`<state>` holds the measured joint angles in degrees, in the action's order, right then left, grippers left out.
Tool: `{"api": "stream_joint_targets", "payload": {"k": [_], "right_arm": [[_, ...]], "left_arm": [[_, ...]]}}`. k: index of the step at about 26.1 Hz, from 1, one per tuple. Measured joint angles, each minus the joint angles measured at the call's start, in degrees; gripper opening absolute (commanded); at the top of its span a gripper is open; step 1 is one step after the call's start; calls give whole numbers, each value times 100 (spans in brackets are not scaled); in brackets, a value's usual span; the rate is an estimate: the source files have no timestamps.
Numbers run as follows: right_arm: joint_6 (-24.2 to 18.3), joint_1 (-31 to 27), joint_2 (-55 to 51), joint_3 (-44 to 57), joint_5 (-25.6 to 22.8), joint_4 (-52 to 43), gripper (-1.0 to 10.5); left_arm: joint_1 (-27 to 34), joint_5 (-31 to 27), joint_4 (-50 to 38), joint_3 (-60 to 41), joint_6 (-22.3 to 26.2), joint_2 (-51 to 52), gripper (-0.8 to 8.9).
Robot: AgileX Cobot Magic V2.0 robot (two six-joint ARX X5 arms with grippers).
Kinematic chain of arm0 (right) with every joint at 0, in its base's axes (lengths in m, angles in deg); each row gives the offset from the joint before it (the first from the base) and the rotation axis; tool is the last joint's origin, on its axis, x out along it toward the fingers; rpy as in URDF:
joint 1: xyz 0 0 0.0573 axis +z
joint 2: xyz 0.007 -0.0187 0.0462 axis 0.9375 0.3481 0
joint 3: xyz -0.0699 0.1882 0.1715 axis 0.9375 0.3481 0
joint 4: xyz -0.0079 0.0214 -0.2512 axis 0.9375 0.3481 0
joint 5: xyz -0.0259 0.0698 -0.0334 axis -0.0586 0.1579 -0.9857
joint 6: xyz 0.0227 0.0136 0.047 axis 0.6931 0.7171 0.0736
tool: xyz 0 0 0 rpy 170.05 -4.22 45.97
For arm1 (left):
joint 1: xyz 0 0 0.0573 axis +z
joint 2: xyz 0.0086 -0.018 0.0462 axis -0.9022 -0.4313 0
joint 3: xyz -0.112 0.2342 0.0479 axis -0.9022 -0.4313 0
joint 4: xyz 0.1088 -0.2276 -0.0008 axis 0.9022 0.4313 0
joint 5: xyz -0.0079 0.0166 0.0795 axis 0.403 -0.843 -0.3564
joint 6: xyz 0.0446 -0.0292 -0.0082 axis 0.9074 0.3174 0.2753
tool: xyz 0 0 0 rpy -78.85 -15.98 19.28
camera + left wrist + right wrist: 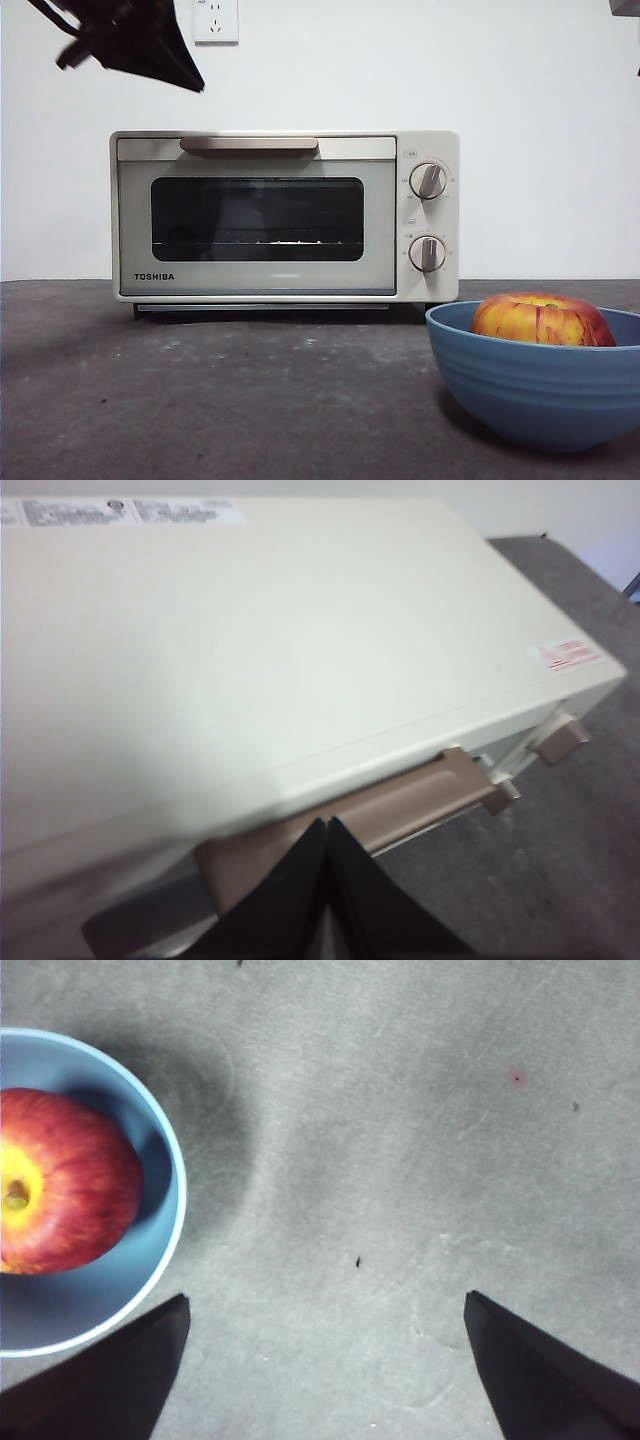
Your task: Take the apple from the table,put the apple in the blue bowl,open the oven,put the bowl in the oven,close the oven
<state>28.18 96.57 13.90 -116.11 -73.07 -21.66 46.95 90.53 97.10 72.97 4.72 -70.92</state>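
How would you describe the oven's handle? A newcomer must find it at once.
Find the cream-white oven at the back of the table. Along the door's top edge, above the dark window, runs the handle, one flat brownish horizontal bar, unlike the two round knobs on the side.

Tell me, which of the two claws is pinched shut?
The left gripper, poised above the oven near its bar handle, has its jaws pressed together. The right gripper, beside the blue bowl, is spread wide.

Matte black, tapering, pointed jaws are being shown on the left gripper (328, 825) and right gripper (325, 1305); no markings are being seen.
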Motion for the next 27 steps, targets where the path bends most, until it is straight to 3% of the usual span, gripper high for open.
{"api": "stream_joint_targets", "payload": {"k": [27], "right_arm": [[92,0,0,0,0,-264,437]], "left_arm": [[-328,-260,-348,125,210,-785,7]]}}
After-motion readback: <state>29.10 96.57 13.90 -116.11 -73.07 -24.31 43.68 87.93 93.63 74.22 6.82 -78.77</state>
